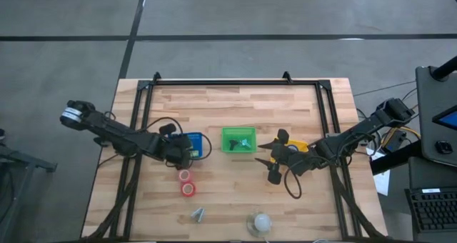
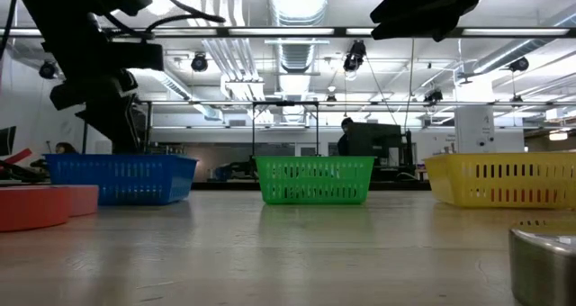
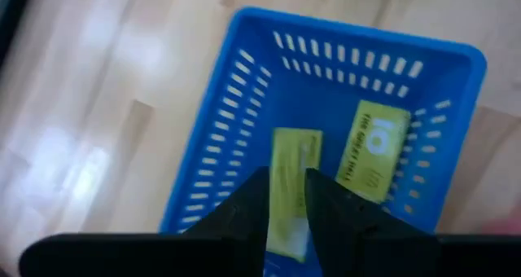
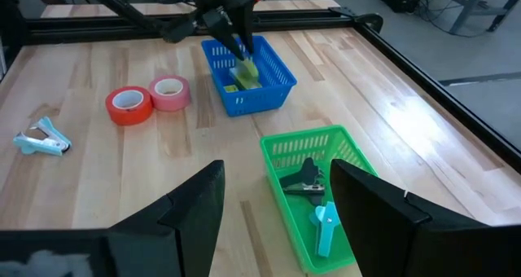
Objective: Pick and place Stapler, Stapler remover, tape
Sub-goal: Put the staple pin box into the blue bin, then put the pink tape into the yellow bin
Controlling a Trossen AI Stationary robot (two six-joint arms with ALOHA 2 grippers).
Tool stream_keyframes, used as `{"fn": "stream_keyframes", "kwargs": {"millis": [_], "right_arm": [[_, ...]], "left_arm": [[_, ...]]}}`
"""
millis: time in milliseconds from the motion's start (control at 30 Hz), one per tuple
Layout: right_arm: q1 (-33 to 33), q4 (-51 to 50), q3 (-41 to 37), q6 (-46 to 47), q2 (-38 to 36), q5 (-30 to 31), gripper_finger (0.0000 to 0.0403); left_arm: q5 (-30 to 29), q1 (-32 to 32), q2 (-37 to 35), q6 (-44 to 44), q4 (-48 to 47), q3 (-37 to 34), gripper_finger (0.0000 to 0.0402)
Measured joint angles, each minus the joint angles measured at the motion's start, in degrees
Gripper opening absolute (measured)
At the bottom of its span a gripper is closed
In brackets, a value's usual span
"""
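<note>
While my left claw pinches a yellow-green box over the blue basket, tape lies at 6 o'clock, nearest it.

Two red tape rolls side by side

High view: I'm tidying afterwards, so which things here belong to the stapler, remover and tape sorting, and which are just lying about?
Job in hand: red tape roll, pink tape roll, light blue staple remover, blue basket, green basket, yellow basket.
Lying about: white ball.
</note>
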Motion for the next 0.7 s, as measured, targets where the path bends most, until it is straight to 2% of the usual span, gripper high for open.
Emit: {"fn": "stream_keyframes", "kwargs": {"millis": [233,433,567,700], "right_arm": [[0.0,0.0,0.0,0.0,0.0,0.0,0.0219],[0.0,0.0,0.0,0.0,0.0,0.0,0.0219],[0.0,0.0,-0.1,-0.2,0.0,0.0,0.0219],[0.0,0.0,-0.5,0.0,0.0,0.0,0.0219]], "left_arm": [[3.0,0.0,0.0,-0.8,1.1,-0.5,0.0080],[7.5,-1.1,-0.1,-1.9,2.4,2.7,0.0092],[11.6,-3.0,-0.2,-3.0,7.2,3.9,0.0115],[16.0,-6.7,0.4,-4.6,11.7,3.6,0.0156]]}}
